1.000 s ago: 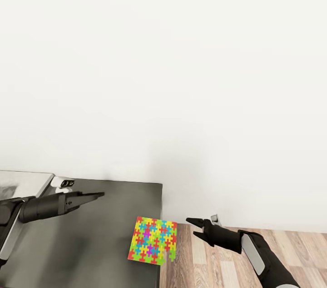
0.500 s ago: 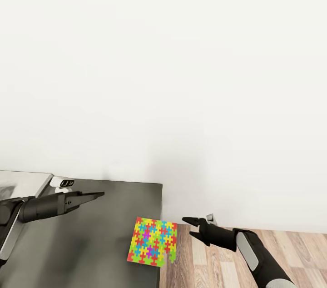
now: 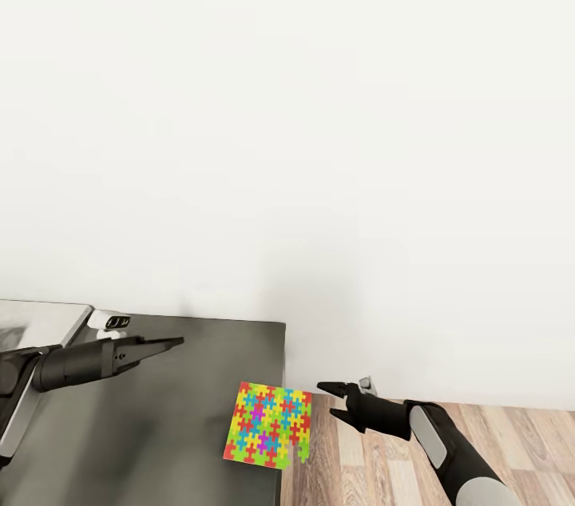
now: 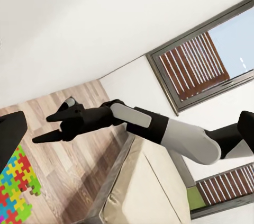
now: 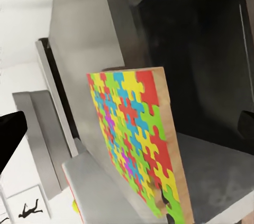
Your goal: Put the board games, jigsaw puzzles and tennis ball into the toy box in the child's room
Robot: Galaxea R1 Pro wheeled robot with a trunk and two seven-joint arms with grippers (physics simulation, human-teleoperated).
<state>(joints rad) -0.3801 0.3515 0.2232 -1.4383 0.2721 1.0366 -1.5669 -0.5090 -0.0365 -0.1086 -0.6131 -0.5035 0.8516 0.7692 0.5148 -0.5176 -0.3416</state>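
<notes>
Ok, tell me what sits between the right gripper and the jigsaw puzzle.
Nothing: in the head view only bare wood floor separates the open right gripper from the jigsaw puzzle overhanging the table edge.

A thin square jigsaw puzzle of interlocked red, yellow, green, blue and purple pieces point(image 3: 269, 423) point(image 5: 138, 142) point(image 4: 13, 192) lies flat on the dark grey lower counter section point(image 3: 152, 426), at its right edge near the front, its whole right side jutting past that edge.
</notes>
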